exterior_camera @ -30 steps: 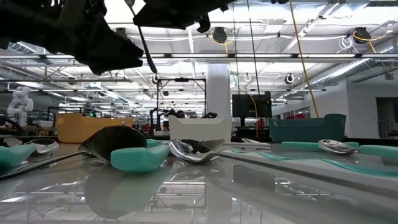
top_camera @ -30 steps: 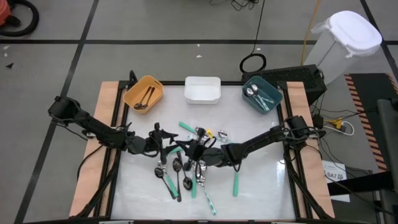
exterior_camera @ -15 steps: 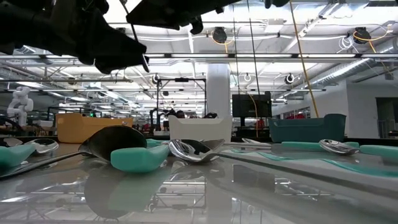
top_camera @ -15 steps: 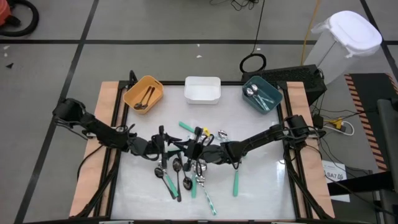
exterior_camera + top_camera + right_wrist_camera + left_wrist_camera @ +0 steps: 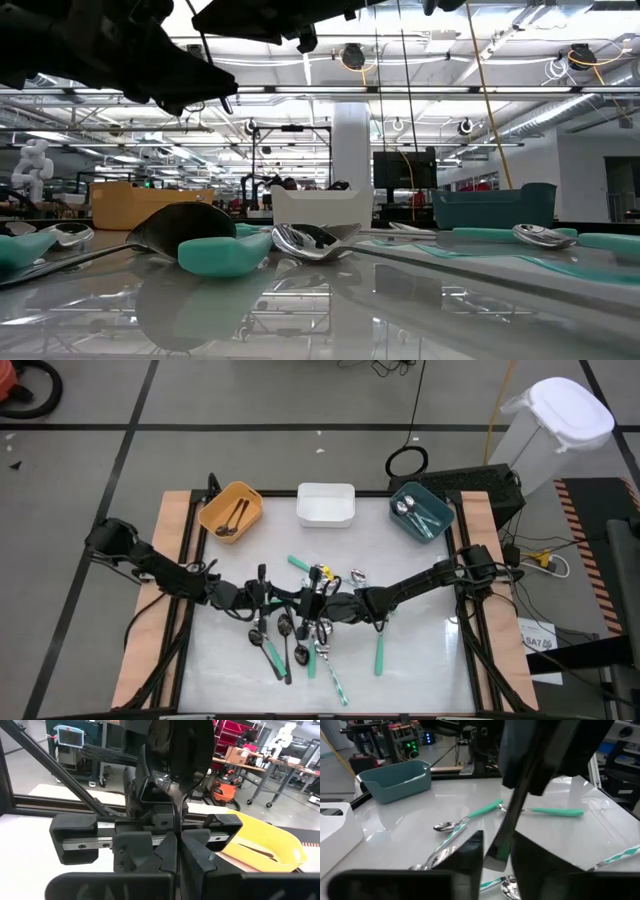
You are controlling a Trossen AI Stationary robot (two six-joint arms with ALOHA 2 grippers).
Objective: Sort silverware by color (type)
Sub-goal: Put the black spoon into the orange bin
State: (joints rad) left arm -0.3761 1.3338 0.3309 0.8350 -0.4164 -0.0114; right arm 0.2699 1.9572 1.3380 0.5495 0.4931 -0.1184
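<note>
Above the middle of the table my two grippers meet over a black-handled spoon (image 5: 507,827). My right gripper (image 5: 318,604) is shut on it, and its shiny bowl (image 5: 175,755) stands above the fingers. My left gripper (image 5: 280,600) faces it from the table's left, closing on the handle's free end. More silverware lies flat on the table below: mint-handled spoons (image 5: 378,656) and black-handled ones (image 5: 276,656). The orange bin (image 5: 230,510) holds two dark spoons, and the teal bin (image 5: 421,512) holds some too. My left gripper is closing its two fingers on the free end of the black handle (image 5: 499,855). It comes in about level from the table's left. The handle slants up and away from the fingers toward my right gripper, clear of the table. My right gripper pinches the spoon at the neck just under the bowl (image 5: 175,822) between its two fingers, level, from the table's right. The bowl rises above the fingertips and the handle slants down toward my left gripper. The spoon is lifted clear of the table.
The white bin (image 5: 325,505) stands between the orange and teal bins along the far edge. Loose spoons crowd the table's middle under both grippers. A wooden strip (image 5: 150,610) runs along each side of the table.
My left gripper has come closer to my right gripper, rolled slightly, and partly closed on the free end of the spoon's handle. My right gripper has stayed in place, shut on the spoon, which stays lifted.
</note>
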